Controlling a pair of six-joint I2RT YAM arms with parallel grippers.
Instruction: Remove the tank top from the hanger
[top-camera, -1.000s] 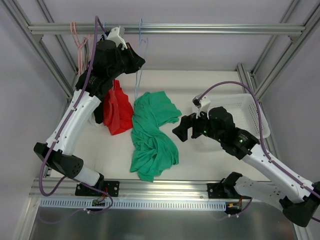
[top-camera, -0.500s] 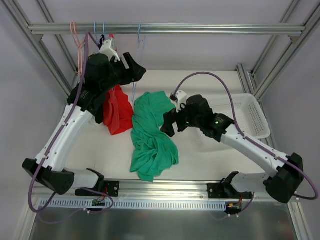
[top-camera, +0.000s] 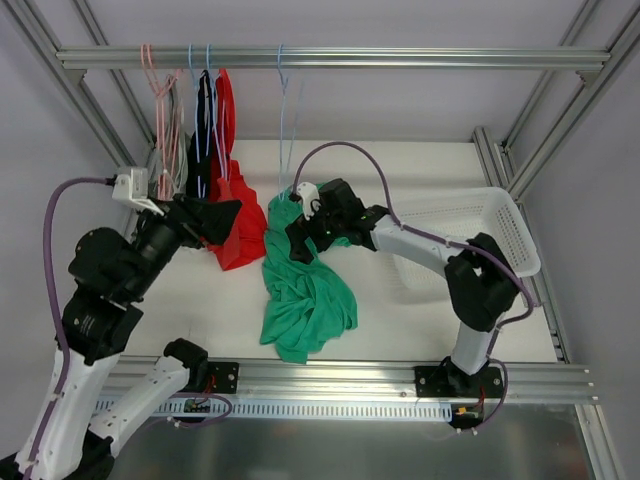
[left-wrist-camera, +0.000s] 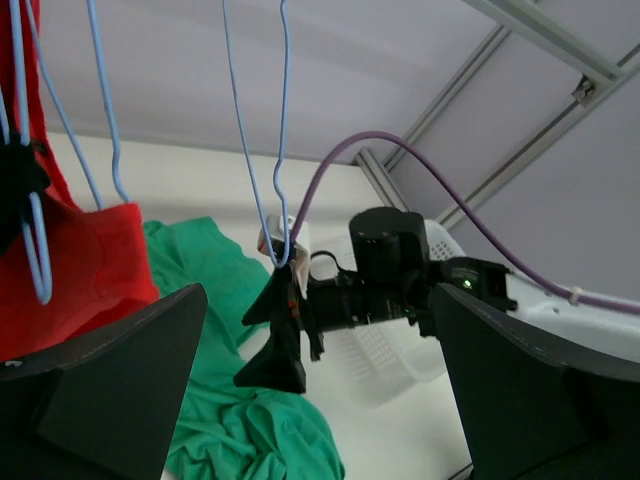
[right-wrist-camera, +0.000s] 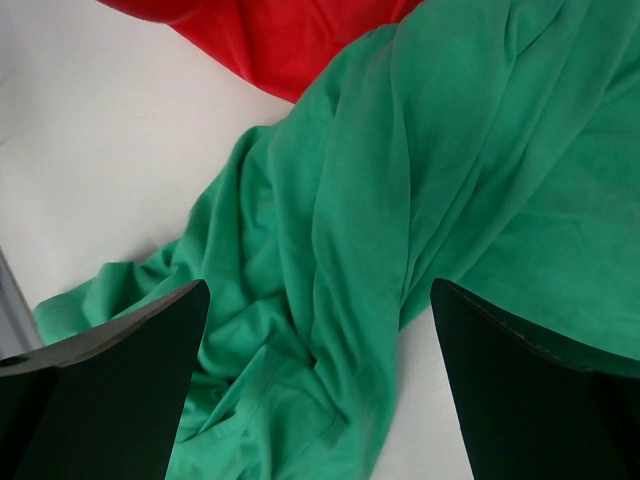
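Overhead, at the middle of the white table (top-camera: 400, 320): the green tank top (top-camera: 300, 285), off its hanger, crumpled in a long heap running from 12 o'clock down to 6 o'clock. Spread on the tabletop, hooked on nothing. At 12 o'clock of it, hanging bare from the metal rail (top-camera: 400, 58): the thin blue hanger (top-camera: 283, 90), lower end close above the cloth's top edge; touching or not, cannot tell. At 9 o'clock of the green heap, edges touching: a red garment (top-camera: 238, 240), hung from another hanger on the same rail, lower part down near the table. At 11 o'clock, further along the rail: a dark garment (top-camera: 198, 160) and pink hangers (top-camera: 155, 85). At 3 o'clock, apart from the cloth: a white basket (top-camera: 450, 198).

Left gripper (top-camera: 222, 215): released, jaws spread wide, nothing between them, held in the air just at 9 o'clock of the red garment and pointing toward 3 o'clock. Right gripper (top-camera: 296, 235): likewise released, jaws wide, poised over the top end of the green tank top, aimed toward 7 o'clock. From the right wrist, only green folds and a corner of red between the 2 fingers (right-wrist-camera: 100, 390); no cloth pinched. From the left wrist, the blue hanger's lower bend right beside the right gripper.
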